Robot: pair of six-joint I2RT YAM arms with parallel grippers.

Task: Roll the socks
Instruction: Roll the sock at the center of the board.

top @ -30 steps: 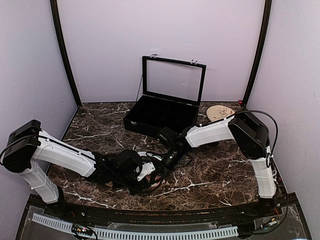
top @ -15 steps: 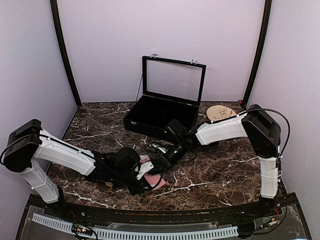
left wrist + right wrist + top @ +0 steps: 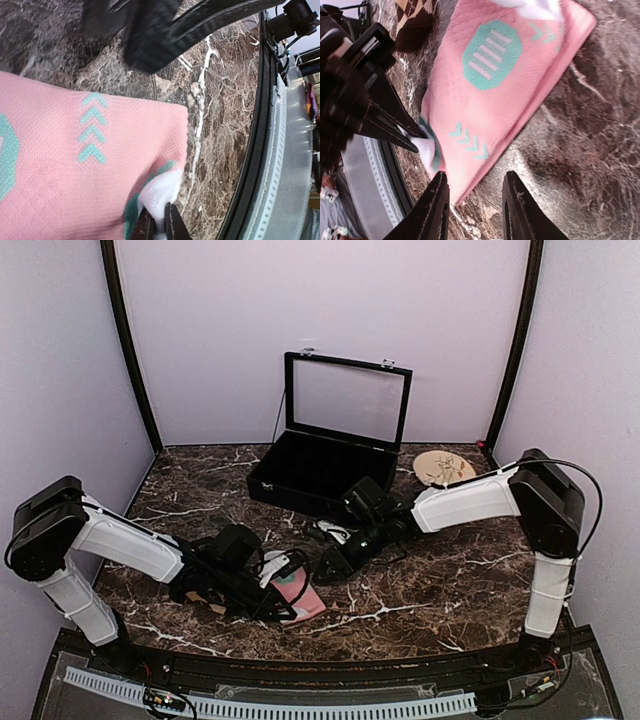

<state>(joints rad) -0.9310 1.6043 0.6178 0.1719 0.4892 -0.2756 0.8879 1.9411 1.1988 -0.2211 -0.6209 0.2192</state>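
Near-centre on the table [image 3: 450, 580], your left gripper [image 3: 159, 224] pinches the pink sock [image 3: 298, 590] by its white corner. Your right gripper [image 3: 475, 176] is spread and empty, and the brown sock [image 3: 415, 20] is largely cut off.

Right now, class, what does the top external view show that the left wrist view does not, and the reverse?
Only the top external view shows the open black case and the tan disc to the right of it. Only the left wrist view shows the teal chevrons on the pink sock and the left gripper pinching its white patch. Both show the sock lying on the marble table.
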